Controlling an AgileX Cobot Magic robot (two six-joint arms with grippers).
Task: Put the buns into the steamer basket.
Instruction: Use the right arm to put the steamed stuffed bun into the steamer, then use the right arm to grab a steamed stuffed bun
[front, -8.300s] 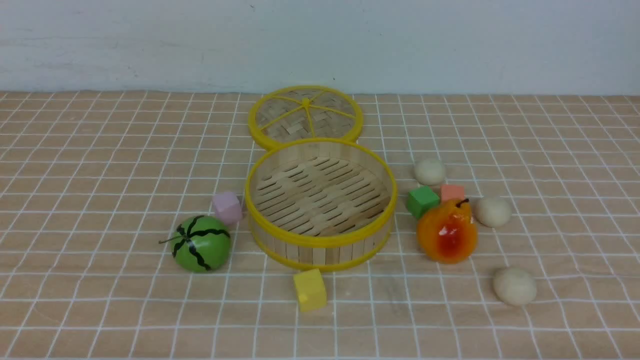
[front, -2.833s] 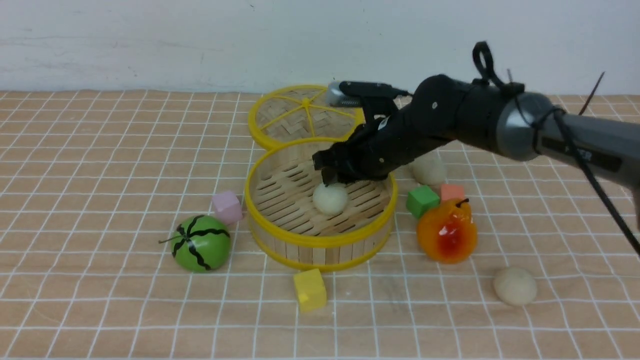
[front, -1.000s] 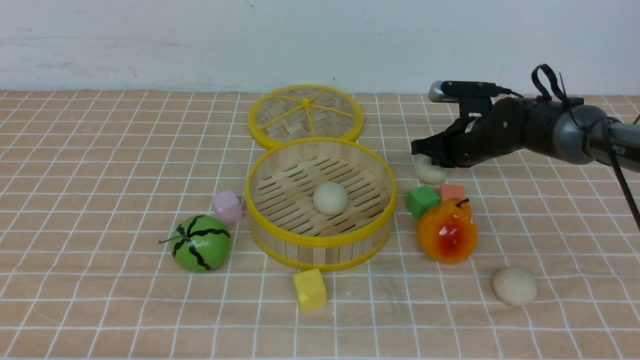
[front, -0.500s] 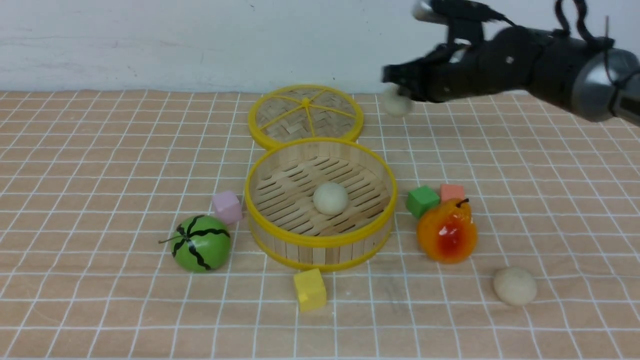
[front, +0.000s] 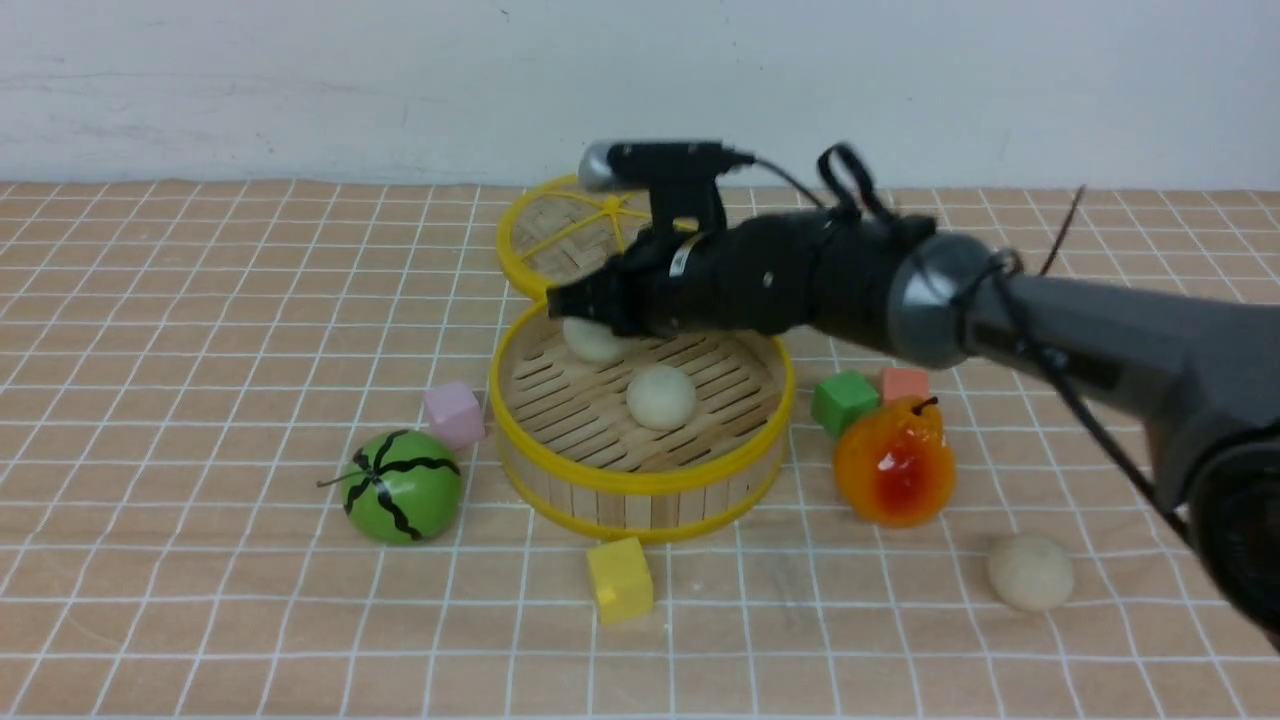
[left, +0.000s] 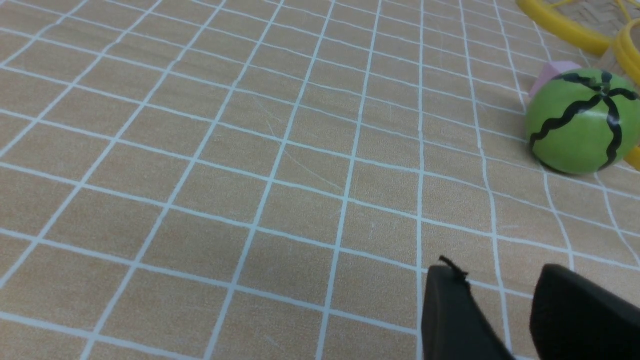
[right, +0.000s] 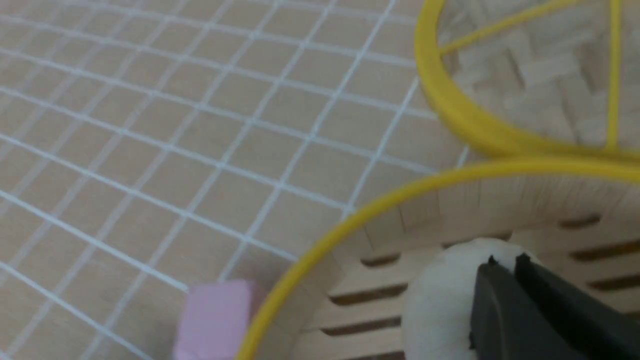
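The round bamboo steamer basket (front: 640, 482) stands mid-table with one cream bun (front: 660, 397) lying on its slatted floor. My right gripper (front: 582, 308) reaches in over the basket's far left rim, shut on a second bun (front: 593, 341) that hangs just above the slats. The right wrist view shows that bun (right: 440, 295) pinched at the tips of my right gripper (right: 505, 261), inside the basket's yellow rim (right: 350, 220). A third bun (front: 1030, 572) lies on the cloth at the near right. My left gripper (left: 500, 272) is open over bare cloth.
The woven lid (front: 560, 235) lies behind the basket. A toy watermelon (front: 402, 487) and pink cube (front: 454, 414) sit left of it, a yellow cube (front: 620, 580) in front. An orange-red pear (front: 893, 462), green cube (front: 845, 402) and orange cube (front: 905, 382) sit right.
My right gripper lifted the bun from the cloth right of the basket, carried it high, then swung left and down into the basket's far left side.
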